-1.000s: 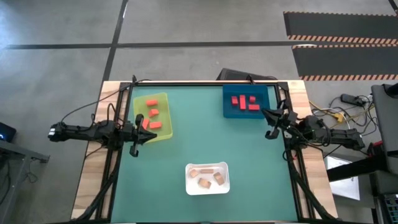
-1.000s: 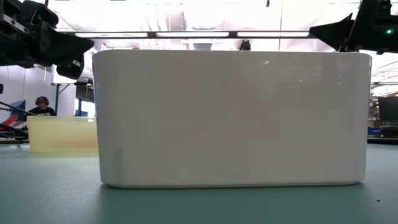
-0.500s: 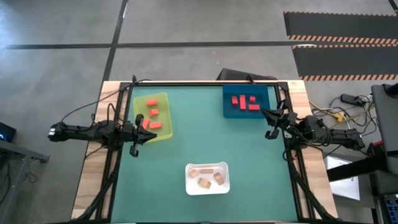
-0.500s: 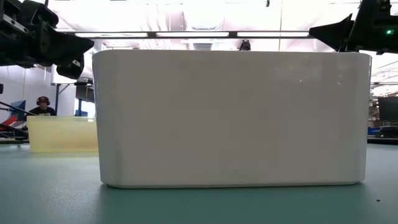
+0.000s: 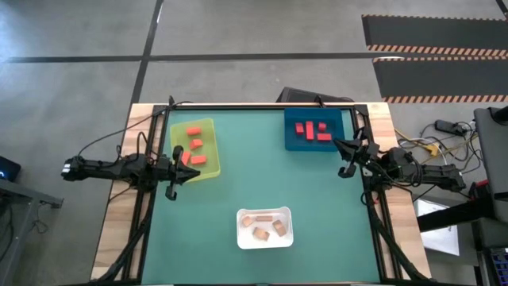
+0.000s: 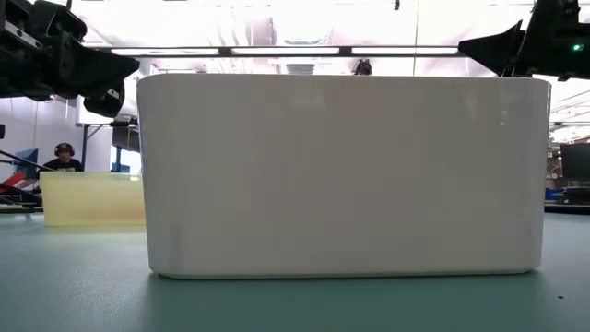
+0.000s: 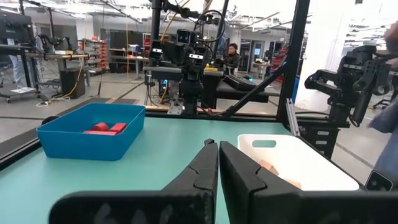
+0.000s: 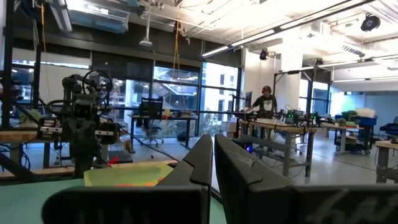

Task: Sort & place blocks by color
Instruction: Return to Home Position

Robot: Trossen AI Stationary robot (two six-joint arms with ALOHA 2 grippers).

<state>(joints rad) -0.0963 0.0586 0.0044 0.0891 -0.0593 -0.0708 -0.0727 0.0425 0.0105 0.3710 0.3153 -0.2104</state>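
White tray (image 6: pixel 341 175) across low view; left end effector (image 7: pixel 217 144), right end effector (image 8: pixel 213 138) closed, empty.

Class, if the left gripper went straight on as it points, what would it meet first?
Probably the right arm opposite: the left gripper aims between blue tray and white tray.

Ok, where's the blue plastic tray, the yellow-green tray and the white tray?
Blue plastic tray (image 5: pixel 313 144): high view, bare floor along one edge.
Yellow-green tray (image 5: pixel 179 137): high view, bare floor by its left wall.
White tray (image 6: pixel 341 175): low view, its near side wall.
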